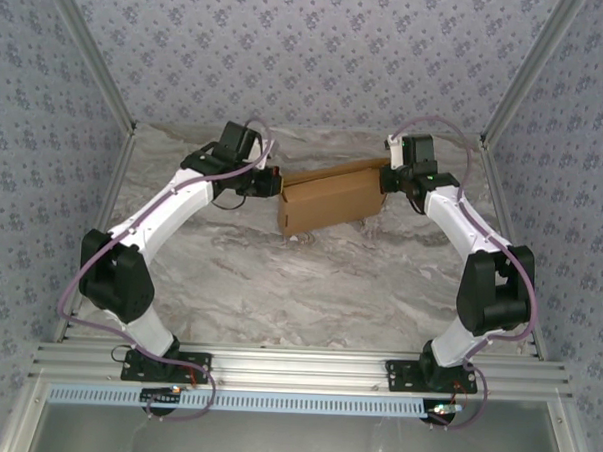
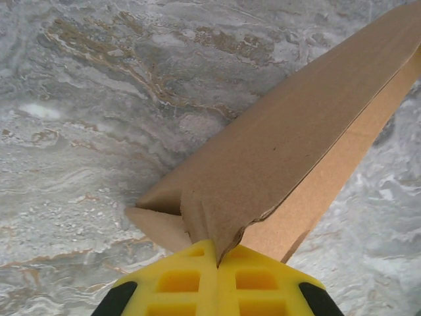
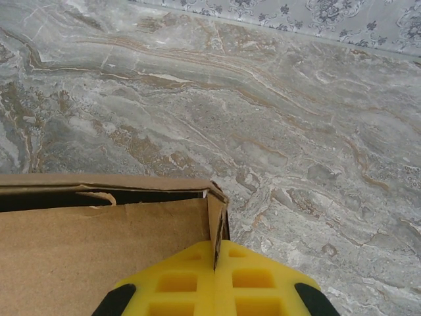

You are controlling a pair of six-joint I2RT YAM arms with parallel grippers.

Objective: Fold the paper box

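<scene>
At the near edge, two arm bases sit bolted to an aluminium rail. From there the two arms reach out over the marbled tabletop and meet at one brown cardboard paper box, which lies between them in the far half of the tabletop, its long side running from left to right.

The left pincer has its yellow fingers pressed together on a crumpled corner flap at the box's left end. The right pincer is likewise clamped on a thin cardboard edge at the box's right corner. Each end of the box is thus pinched by one arm. Whether the underside rests on the marble or hangs just above it cannot be told.

The box already looks like a compact rectangular body, so the task seems well along. The right wrist view shows a dark slit under the top panel, which suggests the lid is not fully seated. The step in hand appears to be closing and squaring the ends. The next move likely calls for one arm to hold firm while the other pushes its flap home without tearing the creased corner.

Count: one box, two arms, two pincers. Beyond them stand patterned walls.
</scene>
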